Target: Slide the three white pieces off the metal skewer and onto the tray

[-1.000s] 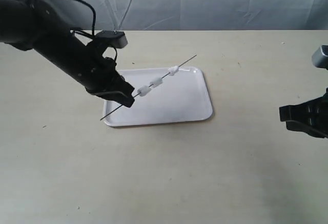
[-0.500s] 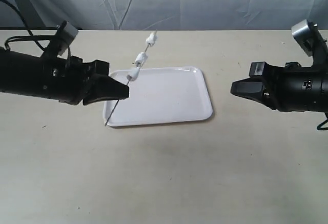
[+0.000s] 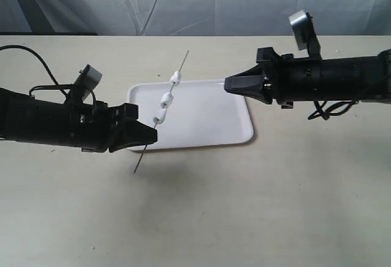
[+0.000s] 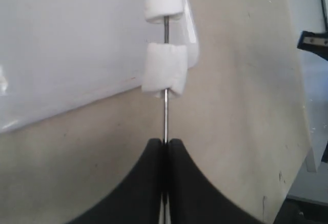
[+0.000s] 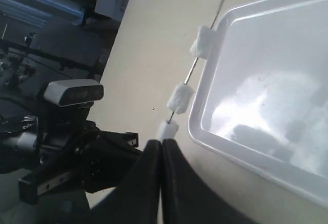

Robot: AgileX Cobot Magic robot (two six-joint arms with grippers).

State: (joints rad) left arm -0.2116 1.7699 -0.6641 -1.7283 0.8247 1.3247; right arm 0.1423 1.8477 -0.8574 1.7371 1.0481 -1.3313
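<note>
My left gripper is shut on the metal skewer, which slants up and away over the left part of the white tray. Three white pieces are threaded on the rod above the tray's left side. In the left wrist view the left gripper pinches the skewer just below the nearest white piece. My right gripper hovers shut and empty above the tray's far right corner, pointing toward the skewer. From the right wrist view the right gripper faces the white pieces, the skewer and the tray.
The tray rests on a beige tabletop with a pale cloth backdrop behind. The left arm's body and cable lie low across the table's left side. The right arm stretches in from the right edge.
The left gripper has stayed nearly in place, still holding the skewer over the tray. The right arm has swung up and leftward to the tray's far right corner.
</note>
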